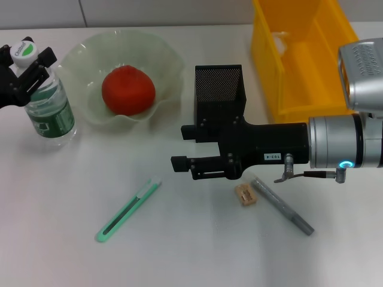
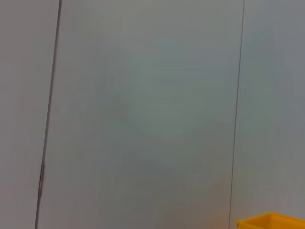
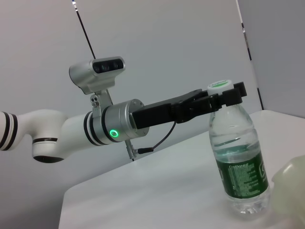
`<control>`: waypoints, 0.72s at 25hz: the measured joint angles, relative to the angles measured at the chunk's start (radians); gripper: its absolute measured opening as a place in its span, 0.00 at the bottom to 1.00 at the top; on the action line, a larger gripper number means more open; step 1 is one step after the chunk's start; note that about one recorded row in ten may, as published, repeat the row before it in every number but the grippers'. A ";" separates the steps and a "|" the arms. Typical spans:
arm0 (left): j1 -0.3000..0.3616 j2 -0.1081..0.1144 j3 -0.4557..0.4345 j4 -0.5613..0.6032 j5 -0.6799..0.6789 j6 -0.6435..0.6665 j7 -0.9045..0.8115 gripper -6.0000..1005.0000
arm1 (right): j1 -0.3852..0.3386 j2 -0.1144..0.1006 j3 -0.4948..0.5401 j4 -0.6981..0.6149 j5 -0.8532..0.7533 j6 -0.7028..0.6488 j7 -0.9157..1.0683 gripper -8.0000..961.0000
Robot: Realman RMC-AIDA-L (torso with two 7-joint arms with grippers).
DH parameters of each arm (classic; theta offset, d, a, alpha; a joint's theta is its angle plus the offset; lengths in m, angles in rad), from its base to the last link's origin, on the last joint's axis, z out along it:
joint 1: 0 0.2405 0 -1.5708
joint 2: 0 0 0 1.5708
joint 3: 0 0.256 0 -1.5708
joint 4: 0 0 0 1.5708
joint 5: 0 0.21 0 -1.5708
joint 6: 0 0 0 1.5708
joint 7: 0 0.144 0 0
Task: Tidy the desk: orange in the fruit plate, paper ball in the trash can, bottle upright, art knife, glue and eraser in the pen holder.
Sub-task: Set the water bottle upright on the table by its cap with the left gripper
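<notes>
The art knife lies on the desk below-left of the open right hand, slanting away, while the left hand clamps the upright bottle.

The bottle stands up on the table with its neck between the jaws of the left gripper. The orange sits in the fruit plate, just right of those jaws. The right gripper is in front of the pen holder. The art knife lies in front of its jaws. The eraser and the glue lie side by side under that arm, behind the jaws. The trash can is to the right of the pen holder.
</notes>
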 joint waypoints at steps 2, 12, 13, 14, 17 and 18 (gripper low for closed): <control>0.000 0.000 0.000 0.000 0.001 -0.001 0.001 0.58 | 0.000 0.000 0.000 0.000 0.000 0.000 0.000 0.76; 0.000 -0.010 0.001 -0.002 0.002 -0.019 0.026 0.59 | 0.002 0.000 0.000 0.002 0.000 0.000 0.000 0.76; 0.000 -0.010 0.001 -0.002 0.002 -0.021 0.026 0.59 | 0.002 0.000 0.000 0.003 0.000 0.000 0.000 0.76; 0.000 -0.011 0.000 -0.002 0.002 -0.022 0.026 0.59 | 0.002 0.000 0.000 0.003 0.000 0.000 0.000 0.76; 0.000 -0.012 0.000 -0.002 0.003 -0.022 0.026 0.60 | 0.002 0.000 0.000 0.005 0.000 0.000 0.000 0.76; 0.000 -0.012 0.001 -0.002 0.003 -0.022 0.026 0.60 | 0.002 0.000 0.000 0.005 0.000 0.000 0.000 0.76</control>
